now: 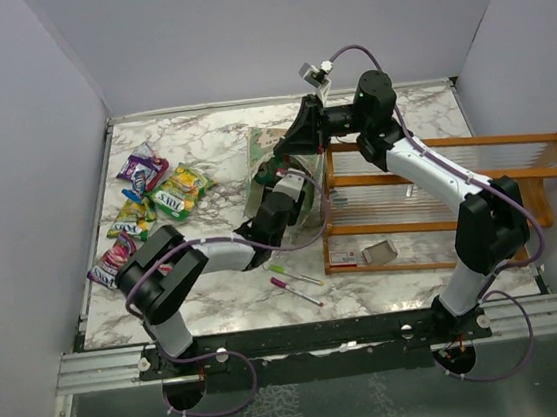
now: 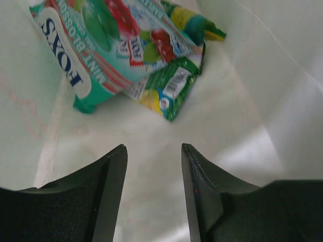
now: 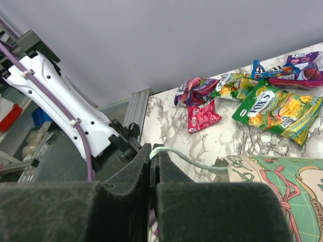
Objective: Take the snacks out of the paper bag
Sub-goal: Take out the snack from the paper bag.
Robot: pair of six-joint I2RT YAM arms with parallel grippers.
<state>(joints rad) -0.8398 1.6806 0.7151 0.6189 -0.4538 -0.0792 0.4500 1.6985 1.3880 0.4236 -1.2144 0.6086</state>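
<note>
The paper bag stands mid-table with its mouth toward the arms. My left gripper is inside it, open, with only the cream lining between its fingers. Just ahead of it lie snacks: a mint Fox's packet over a green packet, and a yellow-green one behind. My right gripper is shut on the bag's pale string handle, holding the patterned bag up at its rim. Other snacks lie on the marble at the left: purple, green-yellow, pink.
An orange wooden rack stands right of the bag, with small items at its front. Two thin pens, green and pink, lie near the front edge. Grey walls close in the left, back and right sides.
</note>
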